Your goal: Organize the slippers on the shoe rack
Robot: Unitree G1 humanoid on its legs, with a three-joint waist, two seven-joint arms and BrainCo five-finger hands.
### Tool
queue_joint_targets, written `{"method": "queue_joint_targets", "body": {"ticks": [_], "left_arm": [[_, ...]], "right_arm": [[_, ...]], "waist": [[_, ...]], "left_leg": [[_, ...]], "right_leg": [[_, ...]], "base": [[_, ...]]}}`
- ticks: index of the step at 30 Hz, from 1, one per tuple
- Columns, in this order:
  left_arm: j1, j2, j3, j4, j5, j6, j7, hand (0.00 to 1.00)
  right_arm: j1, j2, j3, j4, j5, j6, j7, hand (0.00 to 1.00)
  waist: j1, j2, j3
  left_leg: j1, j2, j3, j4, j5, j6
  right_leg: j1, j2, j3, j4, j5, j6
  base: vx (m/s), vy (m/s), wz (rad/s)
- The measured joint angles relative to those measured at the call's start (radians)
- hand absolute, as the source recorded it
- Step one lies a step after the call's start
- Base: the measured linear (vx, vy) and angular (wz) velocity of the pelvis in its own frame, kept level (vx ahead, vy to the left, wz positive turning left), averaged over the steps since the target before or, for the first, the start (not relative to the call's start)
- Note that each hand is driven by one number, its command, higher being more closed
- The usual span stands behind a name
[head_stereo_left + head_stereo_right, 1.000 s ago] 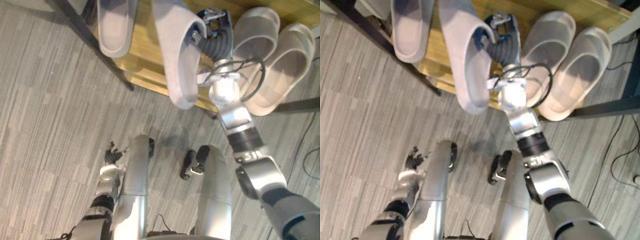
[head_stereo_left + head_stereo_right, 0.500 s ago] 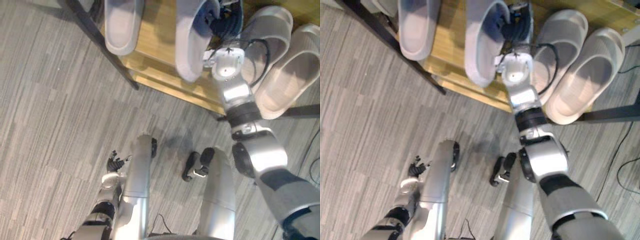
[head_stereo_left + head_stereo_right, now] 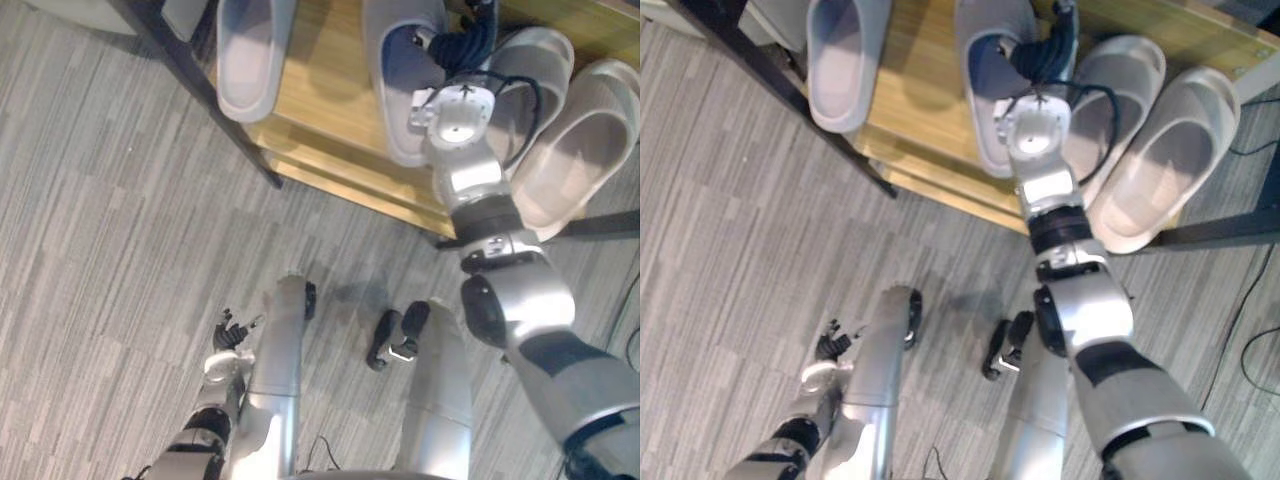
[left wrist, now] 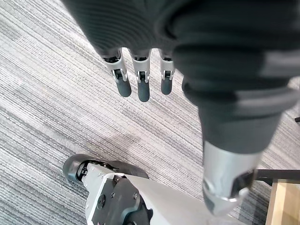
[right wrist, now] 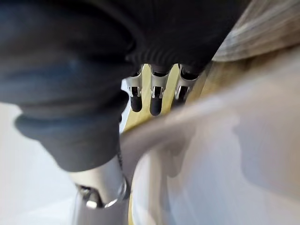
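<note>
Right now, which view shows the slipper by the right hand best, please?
The right eye view: most of the slipper shows, toe cut off. The left eye view matches; the right wrist view catches its rim.

Wooden shoe rack (image 3: 320,125): grey slipper (image 3: 250,55) at left; second grey slipper (image 3: 398,85) mid-shelf, right hand (image 3: 462,40) in its opening; two beige slippers (image 3: 530,85) side by side at right. Left hand (image 3: 230,332) low over carpet floor (image 3: 110,250).

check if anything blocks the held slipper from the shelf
Nothing visible does. The grey slipper in the right hand is over bare shelf wood, between another grey slipper and the beige pair.
</note>
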Motion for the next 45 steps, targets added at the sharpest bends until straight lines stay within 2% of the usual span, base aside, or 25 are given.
{"method": "queue_joint_targets", "body": {"ticks": [6,12,19,26,32,37,39,45], "left_arm": [[0.008,-0.004,0.028,0.004,0.000,0.001,-0.004,0.00],[0.011,-0.004,0.032,0.003,0.000,0.001,-0.006,0.00],[0.017,-0.007,0.051,0.003,0.000,0.001,-0.010,0.00],[0.017,-0.007,0.064,0.004,-0.002,0.002,-0.029,0.00],[0.021,-0.007,0.072,0.004,-0.009,0.003,-0.030,0.00],[0.027,-0.009,0.093,0.002,-0.009,0.007,-0.030,0.00],[0.032,-0.013,0.109,-0.004,-0.007,0.018,-0.031,0.00],[0.034,-0.014,0.125,-0.005,0.007,0.024,-0.031,0.00]], "right_arm": [[0.012,0.028,0.042,-0.007,0.024,-0.001,0.011,0.00],[0.056,0.061,0.046,-0.088,0.025,-0.023,0.026,0.00],[0.092,0.077,0.035,-0.088,0.026,-0.025,0.050,0.00],[0.092,0.094,0.028,-0.073,0.038,-0.022,0.116,0.00],[0.108,0.102,0.040,-0.072,0.106,-0.030,0.117,0.00],[0.190,0.145,0.047,-0.120,0.155,-0.043,0.120,0.00],[0.260,0.169,0.047,-0.199,0.184,-0.045,0.122,0.00],[0.372,0.175,0.048,-0.292,0.215,-0.064,0.141,0.00]], "waist": [[0.000,-0.001,-0.010],[-0.001,-0.001,-0.015],[-0.002,-0.001,-0.019],[-0.005,-0.001,-0.019],[-0.012,-0.002,-0.019],[-0.023,-0.003,-0.022],[-0.027,-0.003,-0.022],[-0.030,-0.004,-0.023]], "left_leg": [[0.033,0.016,0.002,-0.028,0.002,-0.004],[0.039,0.019,0.006,-0.037,0.003,-0.005],[0.068,0.025,0.008,-0.055,0.003,-0.005],[0.066,0.033,0.013,-0.056,0.003,-0.005],[0.066,0.034,0.013,-0.056,0.003,-0.005],[0.067,0.036,0.013,-0.057,0.003,-0.005],[0.068,0.037,0.013,-0.057,0.003,-0.005],[0.093,0.038,0.009,-0.064,0.003,-0.005]], "right_leg": [[0.031,0.012,-0.008,-0.029,0.004,-0.007],[0.034,0.014,-0.007,-0.037,0.005,-0.007],[0.064,0.018,-0.012,-0.060,0.006,-0.006],[0.064,0.019,-0.015,-0.062,0.006,-0.007],[0.065,0.020,-0.016,-0.063,0.007,-0.008],[0.067,0.023,-0.017,-0.066,0.007,-0.008],[0.068,0.024,-0.018,-0.066,0.007,-0.008],[0.099,0.023,-0.024,-0.077,0.007,-0.008]], "base": [[0.00,-0.026,-0.04],[0.00,0.000,0.00],[0.00,-0.002,0.00],[0.00,0.000,0.00],[0.00,0.000,0.00],[0.00,0.000,0.00],[0.00,0.000,0.00],[0.00,0.000,0.00]]}}
